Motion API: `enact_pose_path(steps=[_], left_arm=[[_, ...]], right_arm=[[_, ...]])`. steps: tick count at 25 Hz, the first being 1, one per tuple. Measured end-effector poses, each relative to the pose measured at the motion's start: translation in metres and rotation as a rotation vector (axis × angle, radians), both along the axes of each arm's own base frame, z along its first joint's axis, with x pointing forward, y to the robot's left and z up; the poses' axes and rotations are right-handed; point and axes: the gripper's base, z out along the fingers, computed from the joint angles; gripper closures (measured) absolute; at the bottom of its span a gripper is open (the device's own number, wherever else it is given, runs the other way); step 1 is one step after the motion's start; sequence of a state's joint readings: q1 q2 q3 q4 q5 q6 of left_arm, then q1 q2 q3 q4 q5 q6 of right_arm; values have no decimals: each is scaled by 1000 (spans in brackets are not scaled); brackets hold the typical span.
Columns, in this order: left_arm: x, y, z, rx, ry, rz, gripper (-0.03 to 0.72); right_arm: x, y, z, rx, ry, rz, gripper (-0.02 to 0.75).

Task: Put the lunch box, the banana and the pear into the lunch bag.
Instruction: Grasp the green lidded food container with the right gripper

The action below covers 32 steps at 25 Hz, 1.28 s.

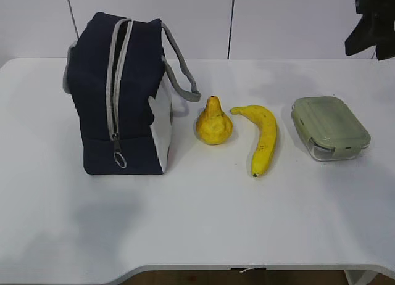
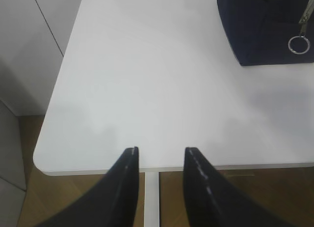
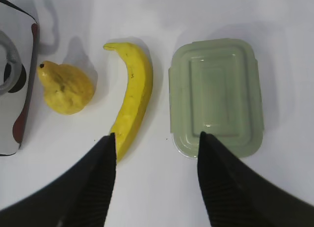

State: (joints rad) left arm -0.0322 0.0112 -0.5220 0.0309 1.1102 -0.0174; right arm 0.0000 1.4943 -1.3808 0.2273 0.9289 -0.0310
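Here, in the exterior view, you see the lunch bag (image 1: 120, 94) standing upright at the left of the worktop (image 1: 197, 223), its grey zipper strip running down the near face to the ring pull (image 1: 120, 160); whether the zipper is closed you cannot tell from here. The pear (image 1: 214, 123), the banana (image 1: 262, 137) and the lunch box (image 1: 330, 127) lie in a row to its right, each apart from the next, none yet inside. In the left wrist view, your left pincer (image 2: 161, 156) hangs released and empty over the bare near-left corner of the worktop, with the bag's lower corner and ring pull off to its upper right, well apart. In the right wrist view, your right pincer (image 3: 157, 141) hangs released and empty, just short of the gap between banana and lunch box. The lunch box lies ahead and slightly right, its long axis running away from the pincer; its pale green lid looks clipped on, smooth and flat. This arm is clearly the nearer to it.
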Motion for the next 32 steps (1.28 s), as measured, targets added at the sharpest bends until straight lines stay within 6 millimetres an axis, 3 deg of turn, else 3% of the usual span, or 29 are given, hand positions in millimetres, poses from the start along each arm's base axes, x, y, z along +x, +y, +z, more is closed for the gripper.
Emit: enact_pose_path(steps=[9, 20, 25, 32], left_arm=[[0, 0, 0, 0, 0, 0, 452], [0, 0, 0, 0, 0, 0, 452], [0, 0, 0, 0, 0, 0, 452], [0, 0, 0, 0, 0, 0, 451]], right_arm=[[31, -1, -14, -22, 42, 12, 307], [68, 1, -46, 10, 170, 123, 307], [81, -23, -52, 77, 181, 131, 307], [84, -67, -67, 197, 167, 192, 307]])
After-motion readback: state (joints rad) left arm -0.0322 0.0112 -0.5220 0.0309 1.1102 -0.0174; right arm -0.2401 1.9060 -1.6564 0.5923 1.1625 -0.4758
